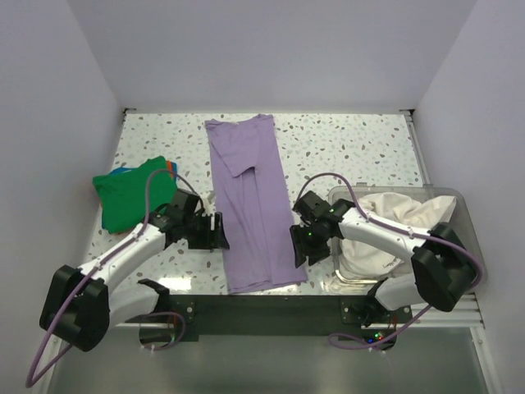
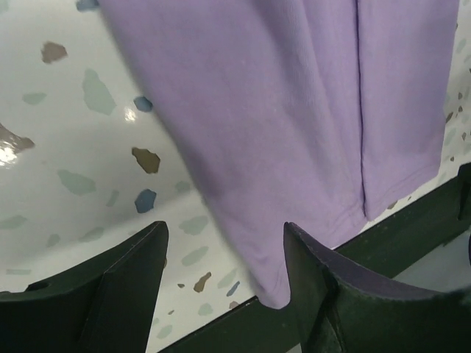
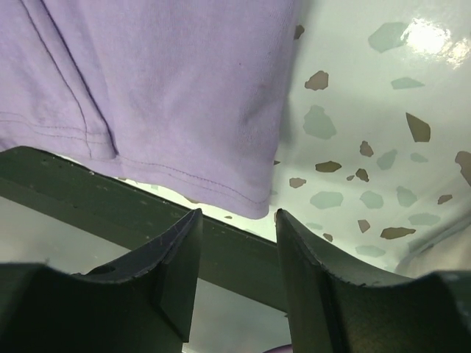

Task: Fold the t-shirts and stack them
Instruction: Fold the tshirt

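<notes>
lavender t-shirt [image 1: 254, 205] lies flat between left gripper [image 1: 217, 232] and right gripper [image 1: 298, 246].

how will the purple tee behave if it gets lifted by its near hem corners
The lavender t-shirt is probably floppy: it lies flat as thin cloth with soft fold lines, so the unheld middle should sag. It looks light for its spread. On the glossy speckled table it may slide or bunch when pushed.

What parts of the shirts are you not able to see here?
- Blue and orange cloth, top view: only edges show; the green t-shirt covers the rest.
- Cream t-shirt, top view: the right arm hides its near part.
- Lavender t-shirt, wrist views: only the near hem; frame edges cut off the rest.
</notes>
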Controlling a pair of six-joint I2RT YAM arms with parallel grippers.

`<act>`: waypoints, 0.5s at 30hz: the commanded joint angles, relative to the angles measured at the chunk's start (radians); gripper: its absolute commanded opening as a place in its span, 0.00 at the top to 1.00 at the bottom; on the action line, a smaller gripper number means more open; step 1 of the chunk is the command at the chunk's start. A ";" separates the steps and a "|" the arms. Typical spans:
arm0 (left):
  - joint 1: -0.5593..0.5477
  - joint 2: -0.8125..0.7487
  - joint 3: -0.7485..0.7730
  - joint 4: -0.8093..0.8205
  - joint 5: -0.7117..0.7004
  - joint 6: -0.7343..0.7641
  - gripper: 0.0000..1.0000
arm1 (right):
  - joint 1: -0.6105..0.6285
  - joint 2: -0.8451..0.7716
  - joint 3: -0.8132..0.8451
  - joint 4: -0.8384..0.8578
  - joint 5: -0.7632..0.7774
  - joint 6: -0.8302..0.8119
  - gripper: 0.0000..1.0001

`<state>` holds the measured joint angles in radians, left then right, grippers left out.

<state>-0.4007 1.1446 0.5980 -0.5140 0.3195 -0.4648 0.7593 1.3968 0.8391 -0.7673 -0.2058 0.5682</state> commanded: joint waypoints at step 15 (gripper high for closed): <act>-0.273 -0.108 -0.256 0.129 0.078 -0.360 0.31 | 0.009 0.019 -0.126 0.063 -0.070 -0.030 0.58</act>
<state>-0.6456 1.0386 0.3763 -0.4019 0.4232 -0.7483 0.7658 1.4162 0.7288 -0.7284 -0.2371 0.5495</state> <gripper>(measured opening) 0.691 0.422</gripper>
